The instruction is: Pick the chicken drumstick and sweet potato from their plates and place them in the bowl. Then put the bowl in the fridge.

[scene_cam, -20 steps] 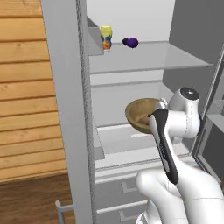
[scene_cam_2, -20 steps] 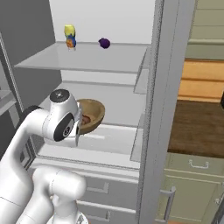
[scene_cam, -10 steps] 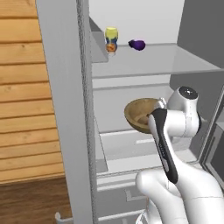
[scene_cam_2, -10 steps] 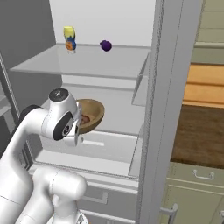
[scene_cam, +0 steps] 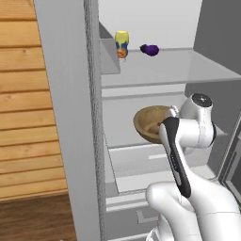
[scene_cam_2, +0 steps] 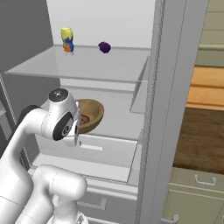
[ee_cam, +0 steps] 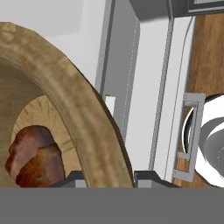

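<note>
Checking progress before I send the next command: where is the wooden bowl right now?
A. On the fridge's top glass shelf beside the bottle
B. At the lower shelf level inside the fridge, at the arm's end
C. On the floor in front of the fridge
B: the bowl sits below the glass shelf inside the fridge, its rim between the claw fingertips.

You have one wide light-brown wooden bowl (scene_cam: 149, 123), one dark reddish-brown drumstick (ee_cam: 34, 155), one yellow bottle (scene_cam: 122, 44), one small purple vegetable (scene_cam: 150, 49).
</note>
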Tool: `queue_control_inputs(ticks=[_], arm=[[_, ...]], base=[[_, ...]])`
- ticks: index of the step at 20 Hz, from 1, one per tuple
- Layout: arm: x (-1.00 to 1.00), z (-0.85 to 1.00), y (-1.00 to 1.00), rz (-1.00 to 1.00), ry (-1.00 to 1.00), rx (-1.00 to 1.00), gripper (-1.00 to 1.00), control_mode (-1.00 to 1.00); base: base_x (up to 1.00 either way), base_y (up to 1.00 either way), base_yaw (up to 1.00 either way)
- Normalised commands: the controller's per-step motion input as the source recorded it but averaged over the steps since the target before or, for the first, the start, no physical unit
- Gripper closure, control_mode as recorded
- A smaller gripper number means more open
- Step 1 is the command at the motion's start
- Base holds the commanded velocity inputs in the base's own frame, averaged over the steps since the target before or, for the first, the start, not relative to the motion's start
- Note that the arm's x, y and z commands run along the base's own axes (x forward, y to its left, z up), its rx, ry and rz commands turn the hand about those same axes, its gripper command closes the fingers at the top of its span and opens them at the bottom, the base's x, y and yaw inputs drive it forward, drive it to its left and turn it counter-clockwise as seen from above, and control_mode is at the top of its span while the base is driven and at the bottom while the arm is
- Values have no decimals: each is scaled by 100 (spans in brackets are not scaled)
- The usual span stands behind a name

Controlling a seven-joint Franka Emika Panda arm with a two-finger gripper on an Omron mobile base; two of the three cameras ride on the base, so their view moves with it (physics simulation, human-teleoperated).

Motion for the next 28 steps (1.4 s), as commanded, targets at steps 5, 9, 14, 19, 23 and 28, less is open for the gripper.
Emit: queue_control_inputs(ticks=[5,9,14,19,23,28], arm=[[0,0,0,0,0,0,100,100],[0,-2,0,0,-1,0,100,-100],[18,-22,6,0,-18,0,100,-100],[43,-28,6,0,-12,5,100,-100],[78,-4,1,0,-1,5,100,-100],[77,-4,0,-2,18,1,100,-100]], base=[[34,0,0],[1,0,0],[0,0,0],[0,0,0],[0,0,0],[0,0,0]])
